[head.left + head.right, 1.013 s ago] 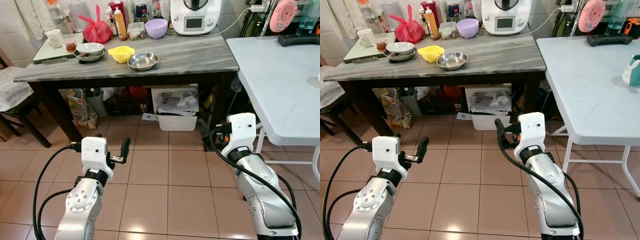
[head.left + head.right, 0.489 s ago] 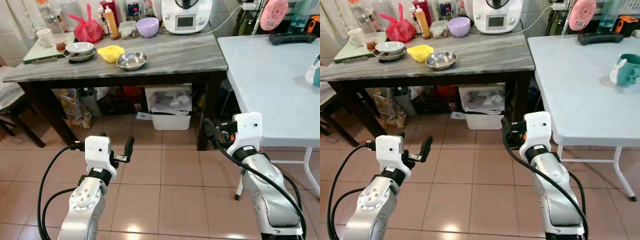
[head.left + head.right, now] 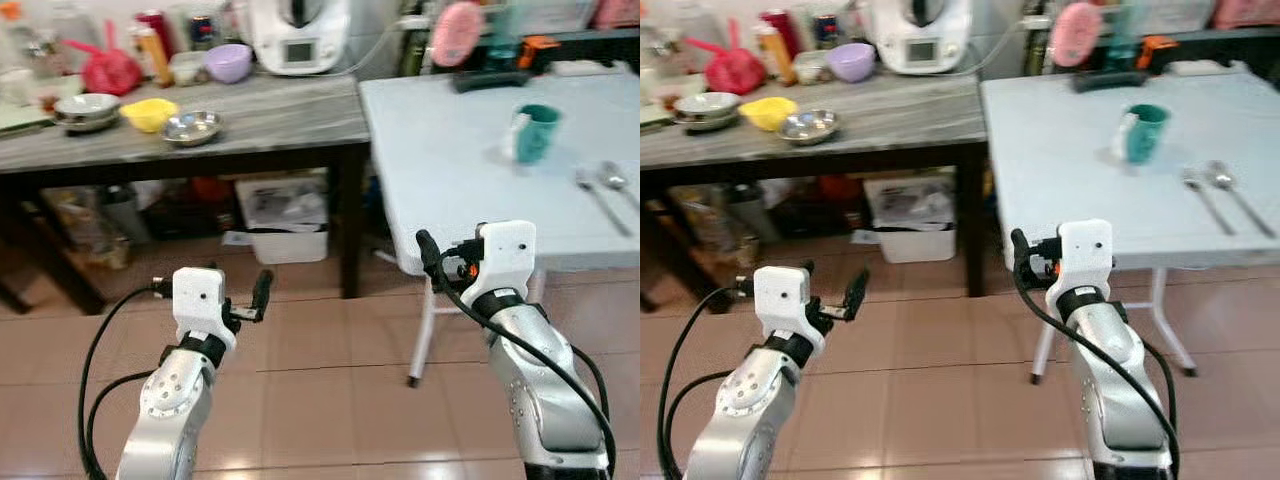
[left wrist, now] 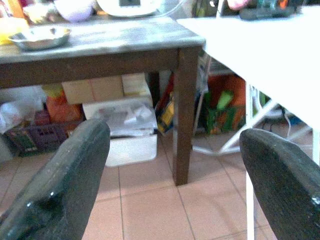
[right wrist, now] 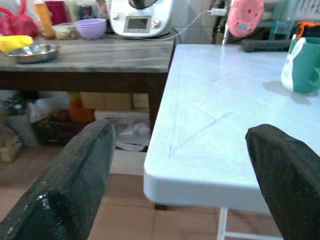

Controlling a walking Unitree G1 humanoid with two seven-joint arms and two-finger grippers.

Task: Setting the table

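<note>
my right claw is released, fingers spread wide with nothing between them, hanging over the tiled floor just short of the white table edge. left claw is the same story, wide open and holding nothing, aimed at the dark table's leg at my 12 o'clock. out past the right claw, on the white table at about 1 o'clock, i've got a green mug, with a fork and spoon lying side by side at 2 o'clock near the table's right end. over at 10 to 11 o'clock the dark table carries a steel bowl, a yellow bowl, stacked dishes, a purple bowl and a white kitchen machine. picture's a bit blurred.
</note>
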